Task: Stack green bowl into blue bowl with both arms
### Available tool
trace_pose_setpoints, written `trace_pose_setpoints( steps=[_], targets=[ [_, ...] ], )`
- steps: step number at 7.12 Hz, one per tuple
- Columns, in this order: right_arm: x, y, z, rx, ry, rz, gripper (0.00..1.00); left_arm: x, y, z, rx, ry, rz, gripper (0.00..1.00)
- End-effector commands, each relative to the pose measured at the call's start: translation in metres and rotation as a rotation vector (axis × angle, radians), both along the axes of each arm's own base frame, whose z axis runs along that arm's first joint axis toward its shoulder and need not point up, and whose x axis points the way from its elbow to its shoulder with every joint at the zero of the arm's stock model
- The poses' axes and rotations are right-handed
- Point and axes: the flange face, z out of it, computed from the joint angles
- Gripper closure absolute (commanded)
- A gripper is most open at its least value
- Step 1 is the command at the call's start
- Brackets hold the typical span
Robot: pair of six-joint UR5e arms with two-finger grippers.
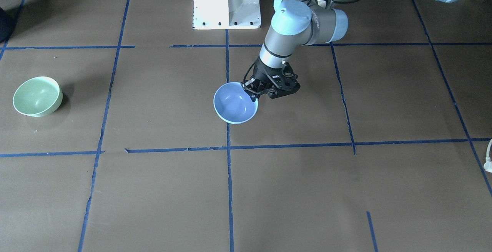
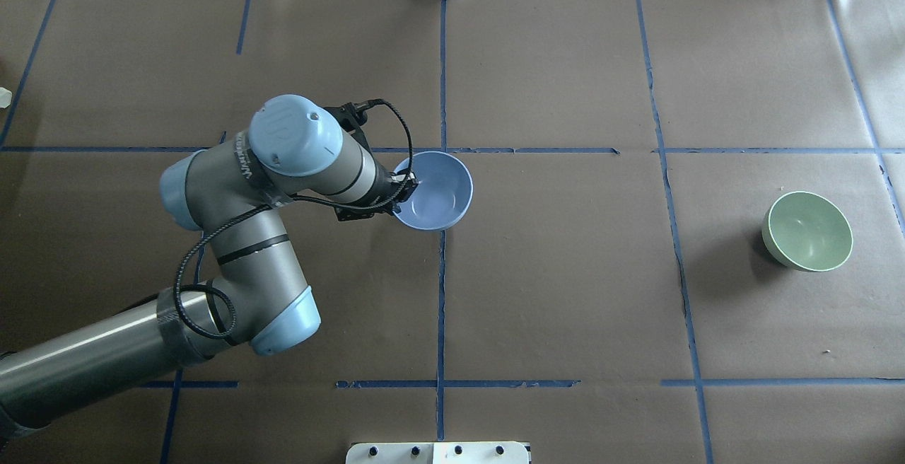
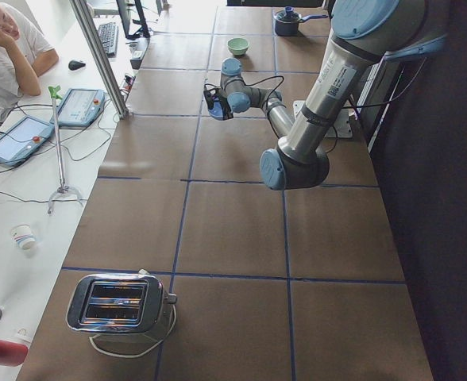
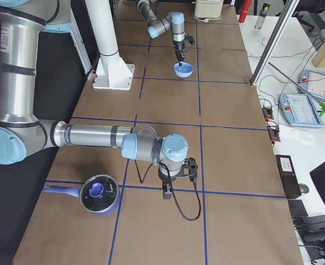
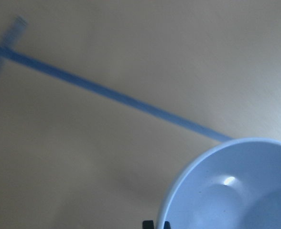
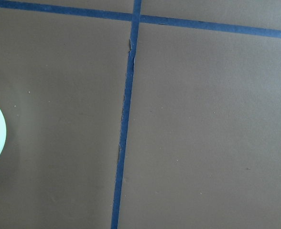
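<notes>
The blue bowl [image 1: 235,110] is being pinched at its rim by the left hand [image 1: 256,92], one finger inside the wall and one outside; the bowl is hanging just below and in front of that hand, over a crossing of blue tape lines [image 1: 228,175] on the brown desk [image 1: 307,190]. Whether its base is being rested on the desk cannot be told. The green bowl [image 1: 36,96] is being left upright on the desk, well apart from the left hand, out toward the robot's right side; only a sliver of its rim is being caught at the edge of the right wrist view. The right hand [image 4: 168,192] is being shown only from the side, pointed down at the desk near a lidded pot [image 4: 99,194], and whether it is spread or pressed together cannot be told. Lettering on the left arm [image 2: 249,161] is being shown too small to be read.
</notes>
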Motion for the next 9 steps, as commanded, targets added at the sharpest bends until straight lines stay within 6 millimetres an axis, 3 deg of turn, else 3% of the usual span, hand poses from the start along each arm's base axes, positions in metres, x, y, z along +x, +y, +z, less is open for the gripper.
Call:
trace_pose_setpoints(
  steps=[1, 2, 3, 4, 5, 7, 8, 9],
  targets=[
    [0.0, 0.0, 0.0, -0.001, 0.0, 0.001, 0.0, 0.023, 0.011, 0.001, 0.001, -0.023, 0.009, 0.98],
    [0.0, 0.0, 0.0, -0.001, 0.0, 0.001, 0.0, 0.024, 0.011, 0.004, -0.002, -0.027, 0.009, 0.94],
    [0.0, 0.0, 0.0, -0.001, 0.0, 0.001, 0.0, 0.024, 0.012, 0.007, -0.004, -0.034, 0.012, 0.81],
    [0.0, -0.001, 0.0, 0.0, 0.001, 0.001, 0.0, 0.023, 0.011, 0.009, -0.006, -0.038, 0.01, 0.48],
    [0.0, -0.002, -0.001, 0.001, 0.0, 0.004, 0.0, 0.019, 0.012, 0.016, -0.002, -0.045, 0.012, 0.0],
    [-0.001, -0.013, -0.017, 0.027, -0.004, 0.01, 0.0, -0.015, -0.006, 0.015, 0.046, -0.103, 0.095, 0.0],
    [-0.003, -0.015, -0.031, 0.052, -0.028, 0.013, 0.0, -0.068, -0.009, 0.025, 0.102, -0.148, 0.191, 0.0],
    [-0.005, -0.017, -0.047, 0.071, -0.054, 0.024, 0.0, -0.123, -0.013, 0.053, 0.167, -0.19, 0.267, 0.0]
  ],
)
